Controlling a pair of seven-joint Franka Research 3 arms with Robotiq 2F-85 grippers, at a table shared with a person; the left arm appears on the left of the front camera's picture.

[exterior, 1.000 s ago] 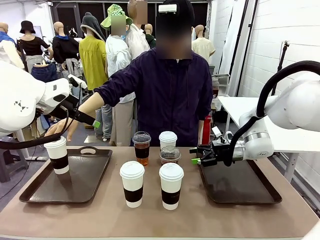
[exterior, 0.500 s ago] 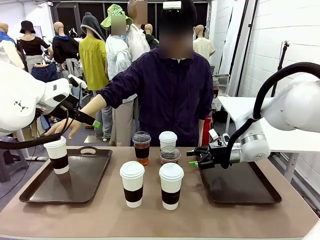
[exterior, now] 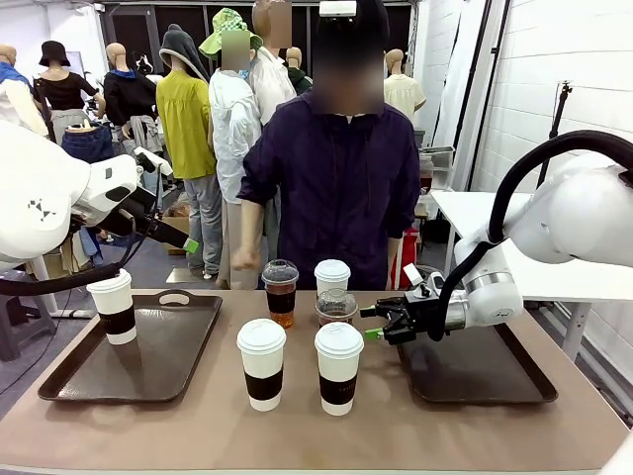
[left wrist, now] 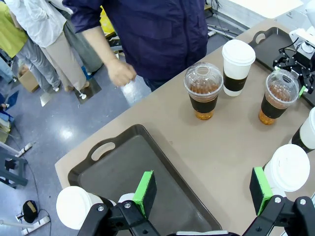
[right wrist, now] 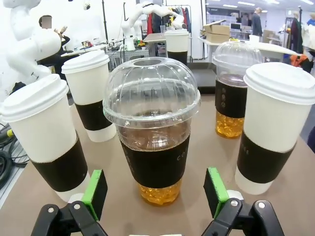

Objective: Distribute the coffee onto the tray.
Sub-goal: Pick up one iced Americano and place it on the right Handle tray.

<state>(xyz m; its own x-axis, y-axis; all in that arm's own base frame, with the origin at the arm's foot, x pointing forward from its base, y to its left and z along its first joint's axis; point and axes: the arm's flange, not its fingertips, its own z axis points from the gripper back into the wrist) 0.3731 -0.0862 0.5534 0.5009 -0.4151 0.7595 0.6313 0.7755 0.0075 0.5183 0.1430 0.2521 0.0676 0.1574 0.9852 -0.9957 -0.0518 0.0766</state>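
Five cups [exterior: 262,361] stand mid-table, a sixth cup [exterior: 117,307] on the left tray [exterior: 168,361]; right gripper [exterior: 376,323] gapes wide facing the clear cup [right wrist: 151,128], left gripper [left wrist: 202,189] equally wide above that tray.

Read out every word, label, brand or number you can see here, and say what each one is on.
Nothing reads in full.
Dark sleeve of the nearest clear dome-lidded cup, right wrist view: faint letters, too dim to read.
Sleeves and lids of the white paper cups: plain, no print seen.
Shell of the left arm: small dark marks, a logo, no legible letters.
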